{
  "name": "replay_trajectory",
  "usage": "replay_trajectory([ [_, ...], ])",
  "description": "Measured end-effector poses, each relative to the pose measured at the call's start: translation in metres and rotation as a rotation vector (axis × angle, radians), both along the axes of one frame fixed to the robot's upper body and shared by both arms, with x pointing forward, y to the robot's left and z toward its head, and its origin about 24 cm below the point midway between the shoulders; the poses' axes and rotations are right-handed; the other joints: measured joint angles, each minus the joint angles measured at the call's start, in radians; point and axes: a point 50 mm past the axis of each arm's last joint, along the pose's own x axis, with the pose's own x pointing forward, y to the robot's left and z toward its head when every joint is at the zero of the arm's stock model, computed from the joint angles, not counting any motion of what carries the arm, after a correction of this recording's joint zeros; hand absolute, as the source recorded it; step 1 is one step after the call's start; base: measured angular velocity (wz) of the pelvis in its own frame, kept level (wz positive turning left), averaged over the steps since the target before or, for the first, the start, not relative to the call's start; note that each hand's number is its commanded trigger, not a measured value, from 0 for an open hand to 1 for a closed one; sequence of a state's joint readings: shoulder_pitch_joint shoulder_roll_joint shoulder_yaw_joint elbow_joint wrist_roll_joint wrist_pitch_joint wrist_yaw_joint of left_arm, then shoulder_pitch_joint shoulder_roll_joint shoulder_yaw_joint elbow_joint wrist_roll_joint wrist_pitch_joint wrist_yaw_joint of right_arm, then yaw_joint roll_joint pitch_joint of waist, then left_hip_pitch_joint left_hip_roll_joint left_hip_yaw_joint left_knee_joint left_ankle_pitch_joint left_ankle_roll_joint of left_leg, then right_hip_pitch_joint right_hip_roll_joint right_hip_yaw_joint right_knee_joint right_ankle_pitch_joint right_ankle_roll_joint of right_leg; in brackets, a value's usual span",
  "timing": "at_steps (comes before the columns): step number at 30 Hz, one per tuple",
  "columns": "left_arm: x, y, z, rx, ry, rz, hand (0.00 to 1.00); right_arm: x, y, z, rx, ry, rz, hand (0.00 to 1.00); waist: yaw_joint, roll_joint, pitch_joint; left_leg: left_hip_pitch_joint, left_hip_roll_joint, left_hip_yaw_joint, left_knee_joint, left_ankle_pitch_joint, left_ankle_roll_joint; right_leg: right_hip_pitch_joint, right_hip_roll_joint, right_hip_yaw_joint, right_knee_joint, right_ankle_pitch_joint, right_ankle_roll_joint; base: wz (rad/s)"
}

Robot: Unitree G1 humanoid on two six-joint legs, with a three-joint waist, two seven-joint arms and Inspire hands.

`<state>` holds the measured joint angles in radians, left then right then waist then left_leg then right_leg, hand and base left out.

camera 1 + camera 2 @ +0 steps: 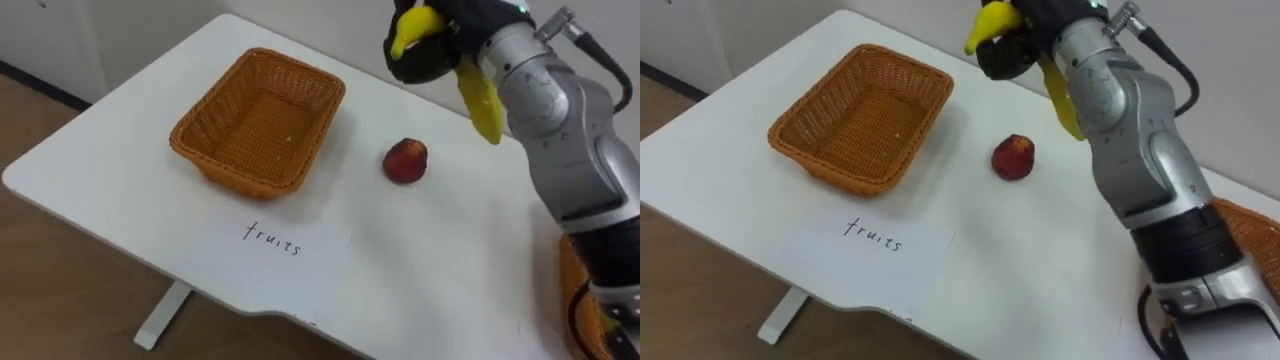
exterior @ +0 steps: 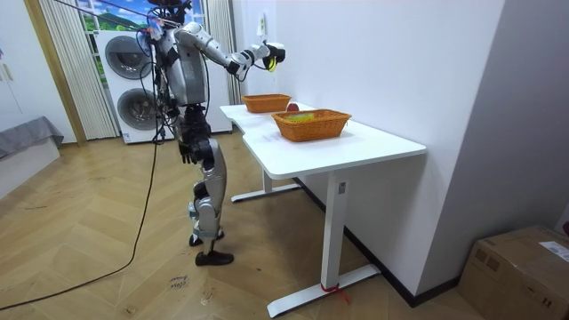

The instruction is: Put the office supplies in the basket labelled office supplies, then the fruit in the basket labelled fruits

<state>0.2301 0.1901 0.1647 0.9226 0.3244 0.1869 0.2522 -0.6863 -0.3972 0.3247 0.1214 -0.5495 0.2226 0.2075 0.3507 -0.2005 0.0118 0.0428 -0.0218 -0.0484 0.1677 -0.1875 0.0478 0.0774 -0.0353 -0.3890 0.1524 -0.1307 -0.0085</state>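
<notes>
our right hand (image 1: 432,58) holds the banana (image 1: 482,105) above the tabletop (image 1: 450,265), fingers (image 1: 405,68) curled round its top, well right of the fruit basket (image 1: 188,140), so we judge that releasing early drops it beside the red fruit (image 1: 405,160) or off the far edge.

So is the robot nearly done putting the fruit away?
Not nearly. The fruits basket looks empty, so nothing seems done there. The right hand holds a banana up over the table. The red fruit sits on the table beside the basket, not yet sorted.
</notes>
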Motion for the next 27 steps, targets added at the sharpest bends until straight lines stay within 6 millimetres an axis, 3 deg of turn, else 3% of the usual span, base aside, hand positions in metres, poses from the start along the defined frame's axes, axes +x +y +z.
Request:
replay_trajectory([
  [2, 0.0, 0.004, 0.002, 0.014, 0.001, -0.003, 0.0, 0.002, 0.004, -0.003, -0.001, 0.021, 0.003, 1.0, 0.014, -0.024, -0.0029, -0.017, -0.002, -0.017, 0.001, 0.003, -0.002, -0.01, 0.001, -0.002, -0.001, -0.001, -0.001, 0.19],
  [4, 0.001, 0.004, 0.002, 0.016, 0.001, -0.002, 0.0, 0.003, 0.007, -0.004, -0.013, 0.027, 0.009, 1.0, 0.017, -0.031, -0.0059, -0.016, -0.003, -0.031, 0.003, 0.003, -0.002, -0.005, 0.001, 0.0, -0.001, -0.001, -0.001, 0.27],
  [12, -0.003, 0.006, 0.002, 0.032, 0.021, -0.011, 0.0, 0.017, 0.032, 0.007, -0.023, 0.001, 0.035, 1.0, 0.055, -0.034, -0.0006, -0.001, -0.012, -0.046, -0.006, 0.006, 0.006, 0.012, -0.008, 0.001, -0.001, -0.009, 0.012, 0.08],
  [17, -0.001, 0.006, 0.002, 0.031, 0.018, -0.016, 0.0, 0.015, 0.041, 0.009, -0.024, -0.013, 0.059, 1.0, 0.073, -0.04, 0.0023, -0.012, -0.018, -0.07, 0.002, 0.006, 0.006, 0.012, -0.012, -0.029, -0.001, -0.01, 0.014, 0.14],
  [27, -0.005, 0.005, 0.002, 0.036, 0.03, -0.03, 0.0, 0.012, 0.056, 0.009, 0.003, -0.066, 0.098, 1.0, 0.107, -0.027, 0.0126, -0.023, -0.028, -0.093, 0.001, 0.008, 0.011, 0.014, -0.021, -0.049, 0.0, -0.015, 0.021, 0.07],
])
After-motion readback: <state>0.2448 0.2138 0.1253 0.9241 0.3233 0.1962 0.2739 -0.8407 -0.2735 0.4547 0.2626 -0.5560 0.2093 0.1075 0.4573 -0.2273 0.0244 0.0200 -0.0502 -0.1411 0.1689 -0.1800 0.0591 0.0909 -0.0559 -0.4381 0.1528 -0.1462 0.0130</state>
